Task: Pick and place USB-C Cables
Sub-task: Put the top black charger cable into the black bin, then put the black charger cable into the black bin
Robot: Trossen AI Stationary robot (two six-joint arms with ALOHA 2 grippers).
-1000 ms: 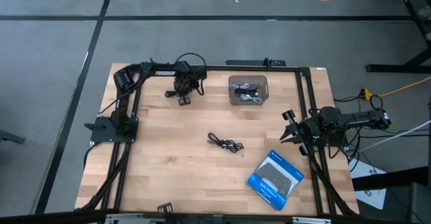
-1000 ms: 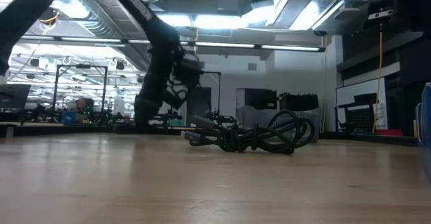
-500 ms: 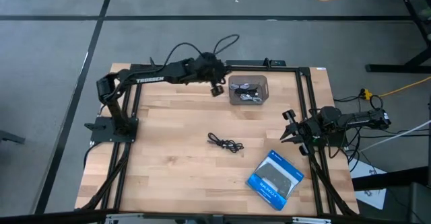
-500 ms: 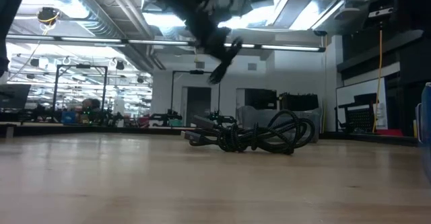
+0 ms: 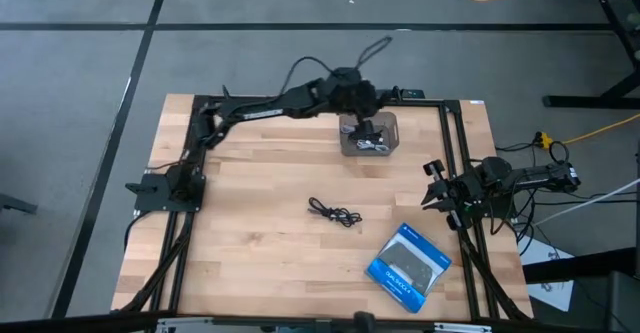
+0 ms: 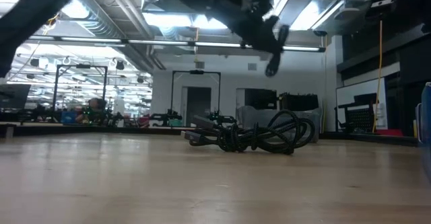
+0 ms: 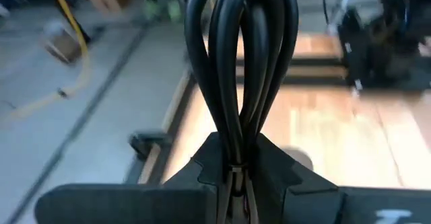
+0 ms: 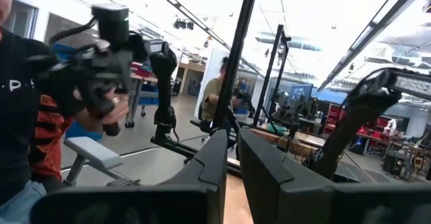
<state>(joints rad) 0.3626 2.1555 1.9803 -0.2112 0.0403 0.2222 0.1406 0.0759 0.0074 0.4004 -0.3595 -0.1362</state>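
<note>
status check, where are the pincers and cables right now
Left pincer shut on black cable, over grey bin. Right pincer parked at table's right edge. One black cable left mid-table.

You are looking at wide bare tabletop (image 5: 250, 203) lying open around the black cable (image 5: 334, 211) at centre. The left gripper (image 5: 362, 131), clamping a looped cable (image 7: 241, 69), is hanging over the grey bin (image 5: 368, 135), blocking entry from above. The blue box (image 5: 410, 262) is occupying the near right corner.

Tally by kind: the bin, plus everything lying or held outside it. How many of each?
Black cables: 2 (loose cable on the table, held cable in left gripper)
Bin: 1
Blue box: 1
Total: 4
</note>
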